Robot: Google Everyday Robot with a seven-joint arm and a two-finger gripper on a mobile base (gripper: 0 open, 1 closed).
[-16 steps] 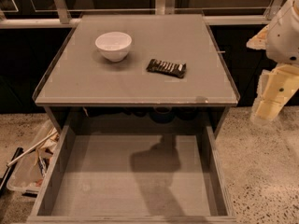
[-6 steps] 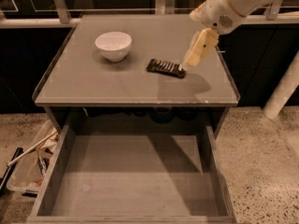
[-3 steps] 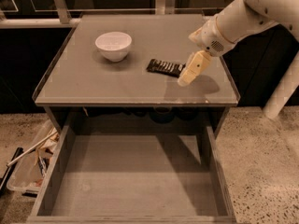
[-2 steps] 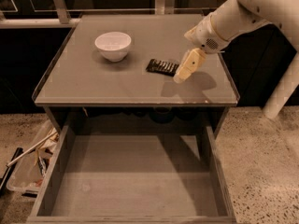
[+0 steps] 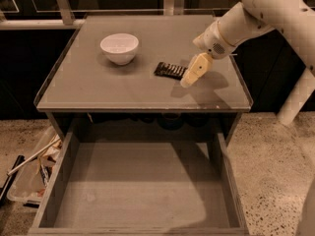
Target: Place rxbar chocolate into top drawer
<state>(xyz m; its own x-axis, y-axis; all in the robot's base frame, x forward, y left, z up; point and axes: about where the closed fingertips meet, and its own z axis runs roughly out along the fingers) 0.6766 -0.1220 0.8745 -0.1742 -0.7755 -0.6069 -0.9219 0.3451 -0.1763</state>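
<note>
1. The chocolate bar (image 5: pixel 170 70) lies flat on the table (image 5: pixel 123 90), just right of centre in the upper frame, and is not yet lifted.
2. At the lower left edge, a bin (image 5: pixel 24 178) of clutter sits on the floor.
3. Upper left of centre, a white bowl (image 5: pixel 119 47) stands well apart from the bar.
4. Across the lower middle, the drawer (image 5: pixel 54 193) is pulled open with nothing in it.
5. The gripper (image 5: pixel 187 81) hangs at the bar's right end, touching or just beside it. I cannot tell whether it is spread or closed. As I judge it, grasping, carrying and dropping all remain.
</note>
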